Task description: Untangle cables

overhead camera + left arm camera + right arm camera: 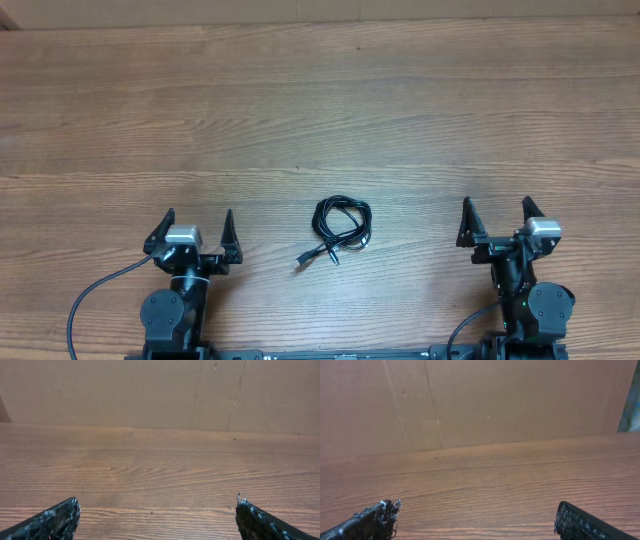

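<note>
A black cable [340,228] lies coiled in a small tangled loop on the wooden table [320,110], near the front middle, with a loose end and plug pointing to the lower left. My left gripper [197,222] is open and empty to the left of the cable. My right gripper [498,212] is open and empty to its right. The cable does not show in either wrist view. The left wrist view shows only my open fingertips [157,510] over bare wood, with the cardboard wall behind. The right wrist view shows the same [477,512].
A brown cardboard wall [160,390] stands along the table's far edge, also in the right wrist view [480,400]. Black arm cables trail at the front edge beside each base.
</note>
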Tool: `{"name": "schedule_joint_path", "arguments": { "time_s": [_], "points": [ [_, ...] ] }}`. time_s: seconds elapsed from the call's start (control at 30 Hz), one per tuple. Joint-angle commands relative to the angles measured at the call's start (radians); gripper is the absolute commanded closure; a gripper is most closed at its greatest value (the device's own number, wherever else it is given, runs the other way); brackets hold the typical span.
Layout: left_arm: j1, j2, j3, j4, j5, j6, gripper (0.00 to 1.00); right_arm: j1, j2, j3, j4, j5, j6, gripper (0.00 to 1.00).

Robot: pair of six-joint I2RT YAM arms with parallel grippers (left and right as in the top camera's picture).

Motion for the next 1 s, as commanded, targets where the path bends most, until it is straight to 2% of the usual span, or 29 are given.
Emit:
{"name": "schedule_joint_path", "arguments": {
  "time_s": [0.0, 0.53, 0.7, 0.97],
  "points": [
    [-0.006, -0.011, -0.007, 0.002, -0.010, 0.022, 0.01, 0.005, -0.009, -0.011, 0.004, -0.001, 0.004, 0.00],
    [-0.006, -0.011, -0.007, 0.030, 0.003, 0.021, 0.00, 0.005, -0.009, -0.011, 0.004, -0.001, 0.004, 0.00],
    [-0.006, -0.011, -0.003, 0.039, 0.139, 0.006, 0.00, 0.005, -0.009, -0.011, 0.004, -0.001, 0.004, 0.00],
    [-0.006, -0.010, 0.043, -0.034, 0.201, -0.010, 0.00, 0.005, -0.009, -0.011, 0.004, -0.001, 0.004, 0.00]
  ]
}}
